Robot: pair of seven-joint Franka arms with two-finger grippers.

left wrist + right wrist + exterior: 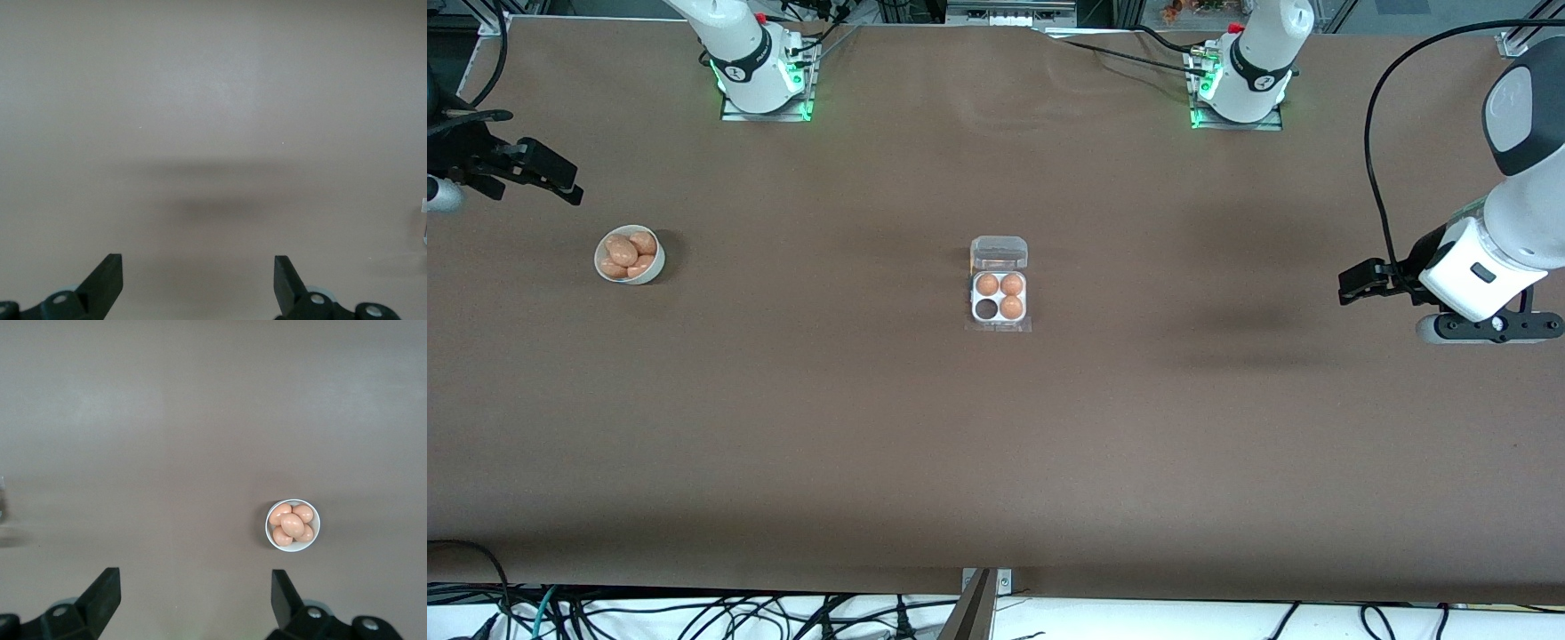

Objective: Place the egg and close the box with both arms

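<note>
Centrally, the small white four-cup box (pixel 999 296) with clear hinged lid stands open holding three orange-brown eggs; the left tool (pixel 198 283) and right tool (pixel 196 600) hover spread apart, empty.

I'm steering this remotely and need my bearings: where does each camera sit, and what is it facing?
Front view: high across the table, facing both arm bases; shows the carton, lid open, three eggs inside, one cup empty, the bowl of eggs, the left gripper and right gripper at the table's ends.
Left wrist view: looks down at bare table between the open left gripper fingers.
Right wrist view: looks down past the open right gripper at the bowl.
Front and right wrist views share the bowl.
</note>
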